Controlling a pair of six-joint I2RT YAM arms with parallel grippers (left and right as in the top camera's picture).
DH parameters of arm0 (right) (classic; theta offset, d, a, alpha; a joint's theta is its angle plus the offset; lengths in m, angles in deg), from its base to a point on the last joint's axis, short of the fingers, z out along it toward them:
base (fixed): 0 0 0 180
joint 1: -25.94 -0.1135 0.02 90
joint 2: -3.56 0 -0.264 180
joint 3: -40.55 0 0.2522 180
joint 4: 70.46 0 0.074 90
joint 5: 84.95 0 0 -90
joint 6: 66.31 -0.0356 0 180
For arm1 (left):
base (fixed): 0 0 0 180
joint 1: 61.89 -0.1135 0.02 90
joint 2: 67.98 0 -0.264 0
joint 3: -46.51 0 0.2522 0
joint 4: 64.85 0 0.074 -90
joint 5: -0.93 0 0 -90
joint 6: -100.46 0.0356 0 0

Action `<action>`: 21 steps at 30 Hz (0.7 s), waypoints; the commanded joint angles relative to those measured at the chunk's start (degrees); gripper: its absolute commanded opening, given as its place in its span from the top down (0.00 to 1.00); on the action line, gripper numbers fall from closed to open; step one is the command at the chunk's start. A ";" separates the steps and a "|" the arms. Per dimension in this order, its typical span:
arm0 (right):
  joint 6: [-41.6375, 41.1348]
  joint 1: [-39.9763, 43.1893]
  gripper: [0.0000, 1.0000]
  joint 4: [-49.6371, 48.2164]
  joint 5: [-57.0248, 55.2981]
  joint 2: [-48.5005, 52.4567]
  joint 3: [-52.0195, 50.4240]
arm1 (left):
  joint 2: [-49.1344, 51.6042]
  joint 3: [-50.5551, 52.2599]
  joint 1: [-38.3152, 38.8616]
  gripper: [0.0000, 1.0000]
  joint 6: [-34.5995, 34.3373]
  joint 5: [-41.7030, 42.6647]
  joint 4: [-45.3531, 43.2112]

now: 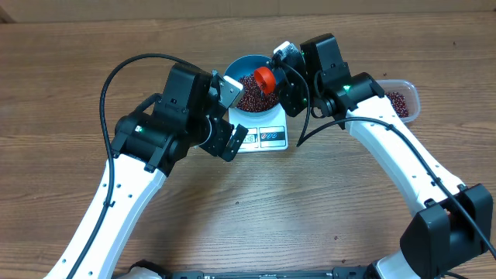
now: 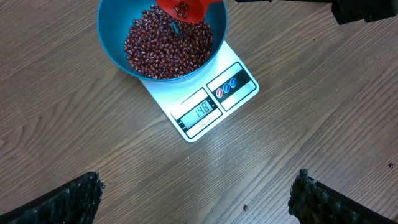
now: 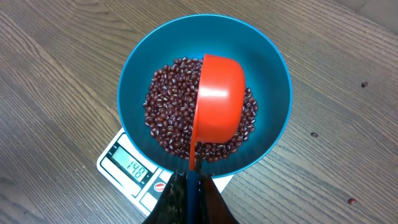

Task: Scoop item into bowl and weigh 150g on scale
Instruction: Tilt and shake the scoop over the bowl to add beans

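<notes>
We find the left gripper (image 2: 199,200) spread wide and empty, beside the scale (image 2: 205,106), which sits near the table's far edge and reads 148. The beans (image 3: 168,112) lie heaped in the blue bowl (image 3: 134,74) on it. The right gripper (image 3: 189,186) pinches the red scoop (image 3: 217,99), tipped over the bowl. We judge this the topping-up step; the next move calls for only a few more beans.

One bowl (image 3: 273,74), one scale (image 2: 214,102), one scoop (image 3: 221,99), one tub (image 1: 415,99), countless beans (image 3: 168,106).

In the overhead view the scale (image 1: 267,128) lay mostly hidden under the bowl (image 1: 242,63) and the left arm (image 1: 170,116), its display too small to read. From the left wrist, the scoop (image 2: 186,9) was cut off at 12 o'clock.
</notes>
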 commanded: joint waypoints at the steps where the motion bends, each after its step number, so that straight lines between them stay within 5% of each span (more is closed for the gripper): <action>1: -0.44 -0.17 0.96 -0.22 -0.31 -1.66 0.83 | 0.17 -0.42 0.04 0.00 -0.59 0.00 -0.07; 21: -0.44 -0.22 0.96 0.52 -0.13 -1.66 0.83 | 0.17 -0.42 0.04 0.00 -0.59 0.00 -0.07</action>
